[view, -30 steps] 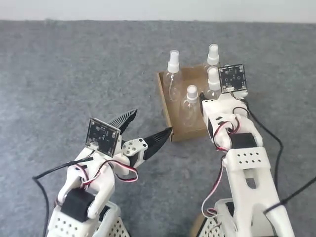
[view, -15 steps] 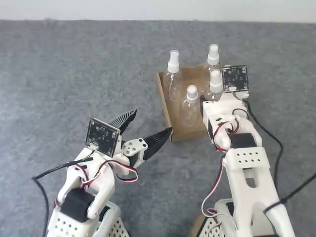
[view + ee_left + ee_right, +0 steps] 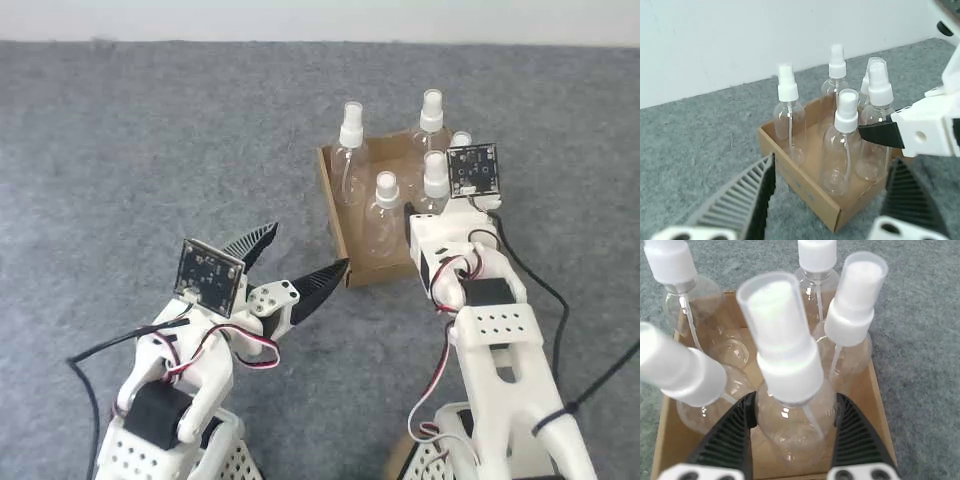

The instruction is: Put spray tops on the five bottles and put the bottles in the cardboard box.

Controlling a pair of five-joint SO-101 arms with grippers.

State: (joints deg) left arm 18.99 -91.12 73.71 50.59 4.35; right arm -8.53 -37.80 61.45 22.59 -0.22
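Grey carpet-like felt covers the worktop (image 3: pixel 150 130), with a white wall (image 3: pixel 300 18) along its far edge. My right gripper (image 3: pixel 794 402) is closed partway around a clear plastic bottle with a white spray top (image 3: pixel 785 345), one black finger pressed to each side of its round body. That bottle stands inside the open brown cardboard box (image 3: pixel 335 215), by the box's right wall. Four more clear capped bottles share the box: a second bottle (image 3: pixel 351 150) in its far left corner, a third bottle (image 3: pixel 431 112) at its far wall, a fourth bottle (image 3: pixel 386 205) just left of mine near the front wall, and a fifth bottle (image 3: pixel 461 139) close behind mine. My left gripper (image 3: pixel 308 247) is spread wide and holds nothing, hovering over bare worktop just off the box's near left corner. The box sits right of the worktop's middle, toward the far edge.
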